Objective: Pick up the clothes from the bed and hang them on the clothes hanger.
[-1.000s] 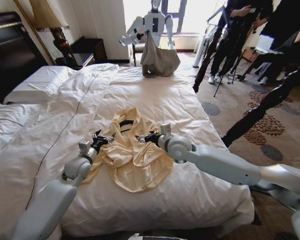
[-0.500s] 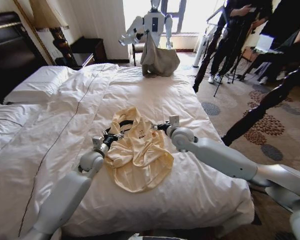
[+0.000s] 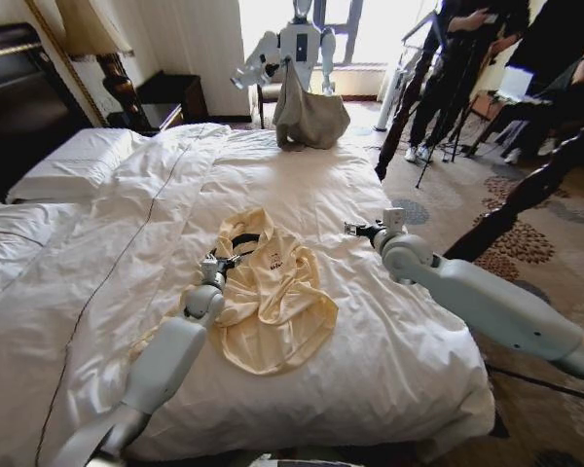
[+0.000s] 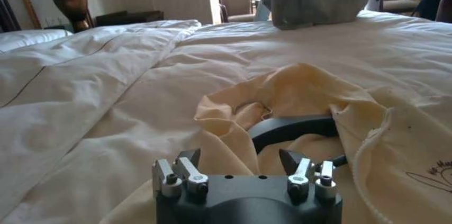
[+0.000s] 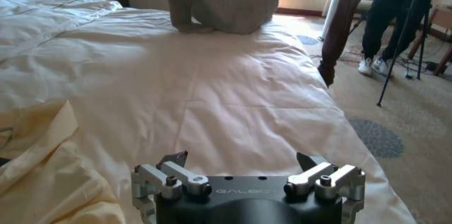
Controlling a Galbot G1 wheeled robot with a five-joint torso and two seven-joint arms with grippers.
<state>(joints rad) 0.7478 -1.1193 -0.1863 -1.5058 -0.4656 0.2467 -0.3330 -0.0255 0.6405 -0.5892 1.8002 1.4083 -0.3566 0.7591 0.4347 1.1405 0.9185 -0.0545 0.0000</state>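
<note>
Leftmost, the wide bed (image 3: 97,253) with its puffy white quilted duvet and white pillows is seen filling most of the head view. On its middle the thin, wrinkled pale-yellow long-sleeved garment (image 3: 268,292) is spread, its long axis running from the collar at the far end down toward the foot of the bed nearest the robot. A thin black clothes hanger (image 3: 236,240) is partly tucked under the collar, its curved bar exposed in the neck opening. The left gripper (image 3: 220,263) is placed at the garment's left edge beside that collar; its fingers (image 4: 291,159) are spread apart with nothing held between them, the hanger lying just ahead. Further right, the right gripper (image 3: 360,231) is held over bare duvet, well apart from the garment, its jaws likewise parted and empty.
</note>
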